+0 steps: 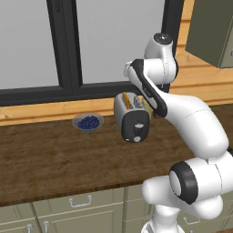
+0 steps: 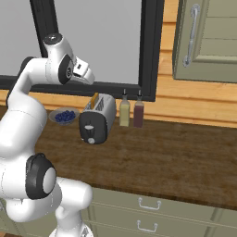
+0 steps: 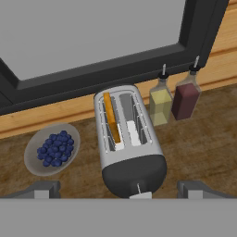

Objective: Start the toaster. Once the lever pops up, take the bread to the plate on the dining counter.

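Arm rises from base, elbow bent back, upper link reaching fwd over the wood worktop (image 1: 54, 159) so the hand sits above the toaster (image 3: 129, 143), camera looking down on it. In left base view the forearm crosses in front of toaster's right side; in right base view the wrist hangs up-left of toaster, just above the window's bottom black frame.

Gripper (image 3: 118, 189) spread to full width: the two dark fingertips (image 3: 44, 189) stand far apart at the bottom of hand view, one either side of toaster's black end panel, well clear of it. Nothing between them, nothing touched.

Toaster stands on worktop near the back wall, black end facing the robot. Lever (image 3: 138, 188) shows as a thin pale-looking tab on the black end in hand view; whether it's up or down I can't tell. Pale knob (image 2: 91, 140) low on the end panel. Bread (image 3: 111, 118) sits upright in toaster's left slot, top edge poking above the slot; right slot has only its wire guides.

Left of toaster: grey bowl of blueberries (image 3: 52, 149), near but apart. Right of toaster, at back wall: yellow bottle (image 3: 160, 105), then dark red bottle (image 3: 185, 99), the two just beside each other. Green drawers (image 2: 148, 210) below worktop; wall cabinet (image 2: 208, 39) up-right of toaster.
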You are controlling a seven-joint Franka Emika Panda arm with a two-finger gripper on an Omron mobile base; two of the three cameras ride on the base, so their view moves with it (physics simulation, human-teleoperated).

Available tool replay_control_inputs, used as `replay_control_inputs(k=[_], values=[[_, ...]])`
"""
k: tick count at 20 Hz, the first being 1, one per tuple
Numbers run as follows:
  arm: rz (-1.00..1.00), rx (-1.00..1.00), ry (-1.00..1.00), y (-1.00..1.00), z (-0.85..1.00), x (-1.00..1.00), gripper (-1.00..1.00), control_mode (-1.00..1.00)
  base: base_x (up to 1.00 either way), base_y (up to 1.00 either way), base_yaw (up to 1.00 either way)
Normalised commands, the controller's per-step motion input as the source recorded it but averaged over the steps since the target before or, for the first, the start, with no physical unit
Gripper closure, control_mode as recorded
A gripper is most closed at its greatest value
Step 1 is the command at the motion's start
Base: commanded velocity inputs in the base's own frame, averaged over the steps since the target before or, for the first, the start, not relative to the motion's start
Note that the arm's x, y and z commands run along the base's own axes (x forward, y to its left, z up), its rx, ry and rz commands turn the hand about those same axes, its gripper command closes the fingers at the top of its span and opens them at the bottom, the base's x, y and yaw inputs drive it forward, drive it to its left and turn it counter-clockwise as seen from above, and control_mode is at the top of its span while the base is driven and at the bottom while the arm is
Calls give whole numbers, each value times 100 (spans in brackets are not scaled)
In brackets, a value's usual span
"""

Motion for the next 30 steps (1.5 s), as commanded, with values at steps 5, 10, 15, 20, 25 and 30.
replay_control_inputs(k=[5, 10, 15, 20, 25, 30], values=[[0, 0, 0, 0, 0, 0, -100, -100, 0, 0, 0], [0, 0, 0, 0, 0, 0, -100, -100, 0, 0, 0], [0, 0, 0, 0, 0, 0, -100, -100, 0, 0, 0], [0, 0, 0, 0, 0, 0, -100, -100, 0, 0, 0], [0, 0, 0, 0, 0, 0, -100, -100, 0, 0, 0], [0, 0, 0, 0, 0, 0, -100, -100, 0, 0, 0]])
